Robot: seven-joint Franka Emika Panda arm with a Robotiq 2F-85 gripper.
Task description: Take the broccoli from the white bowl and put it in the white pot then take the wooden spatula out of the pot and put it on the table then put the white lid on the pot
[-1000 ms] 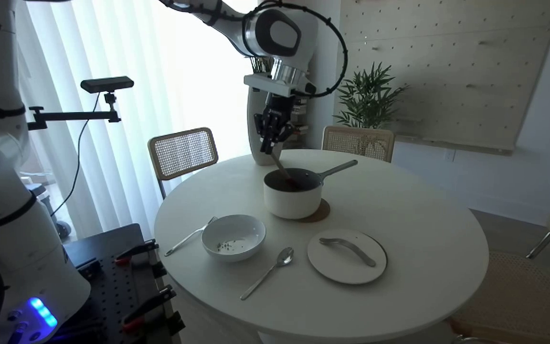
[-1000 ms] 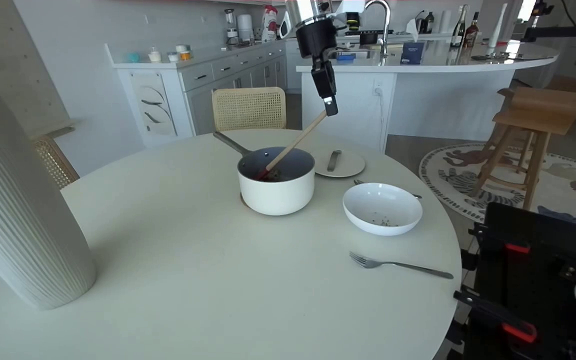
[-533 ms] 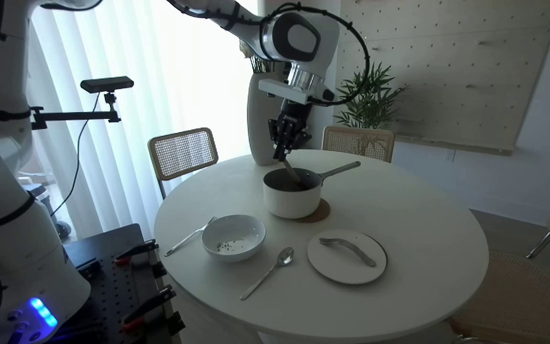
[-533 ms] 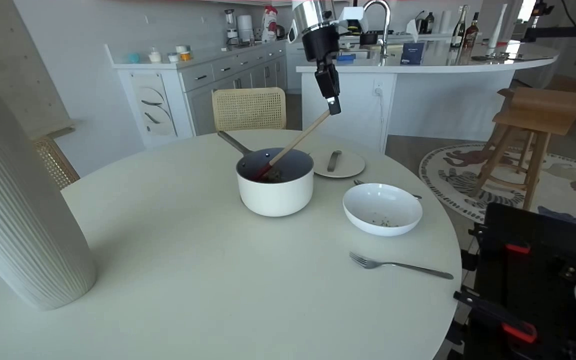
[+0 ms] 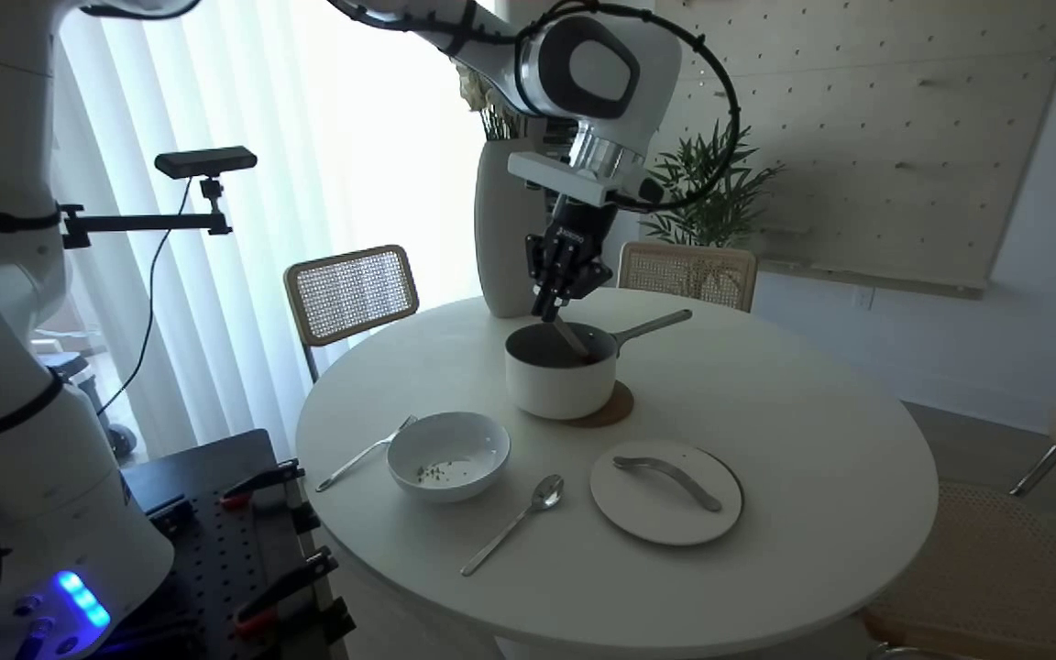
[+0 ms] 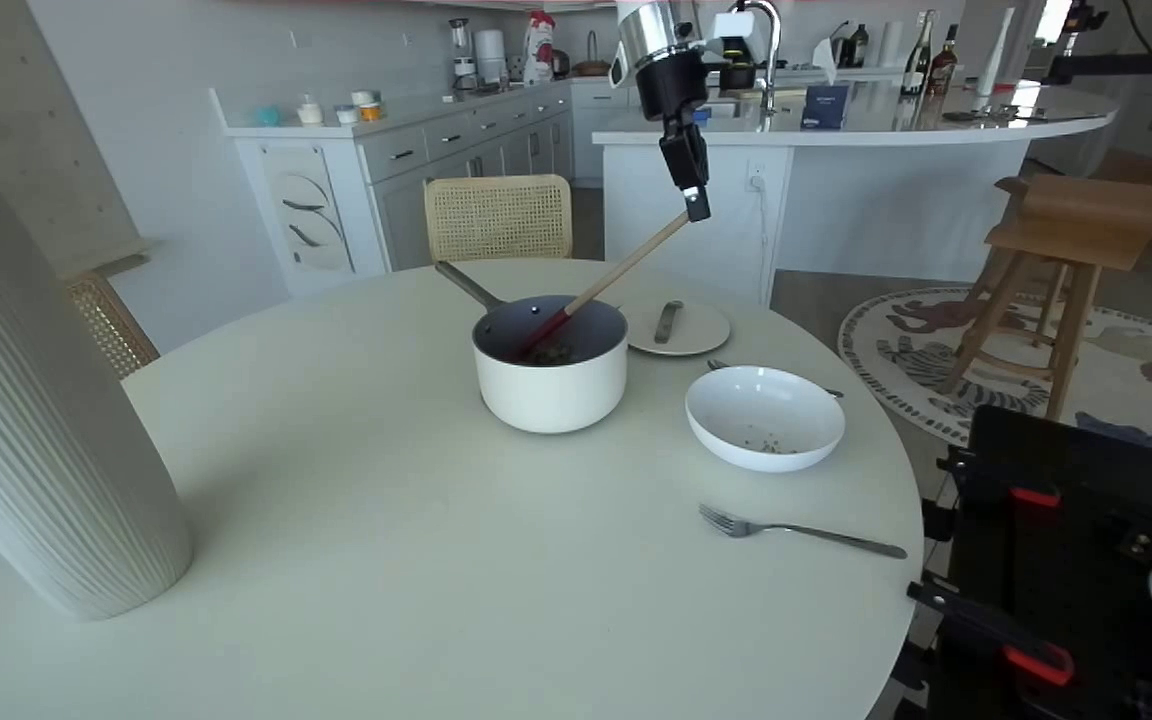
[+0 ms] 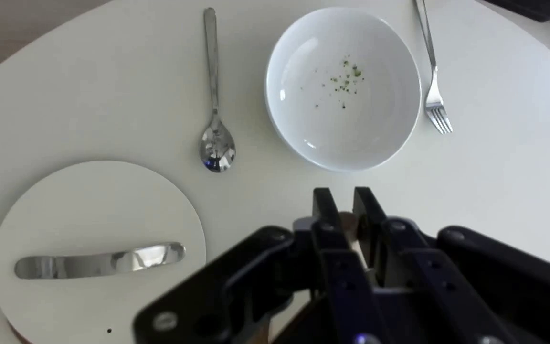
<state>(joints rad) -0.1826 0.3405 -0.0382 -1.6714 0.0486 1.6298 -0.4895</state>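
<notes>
One pincer [image 7: 343,200] grasps the spatula [image 6: 612,277] by its upper end, presumably to draw it clear of the pot [image 6: 550,396].

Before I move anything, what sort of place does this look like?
Likely a home's dining area open to a kitchen: a round table with woven-backed chairs by it and, in the background, cabinets and a tall curved faucet.

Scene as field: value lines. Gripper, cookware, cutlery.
gripper: shut on wooden spatula, at handle end
wooden spatula: tilted, lower end inside white pot
white pot: uncovered, dark lump inside, too dim to identify
white bowl: green crumbs inside
white lid: off the white pot, metal handle up
metal spoon: between white bowl and white lid
metal fork: on white bowl's other side
</notes>
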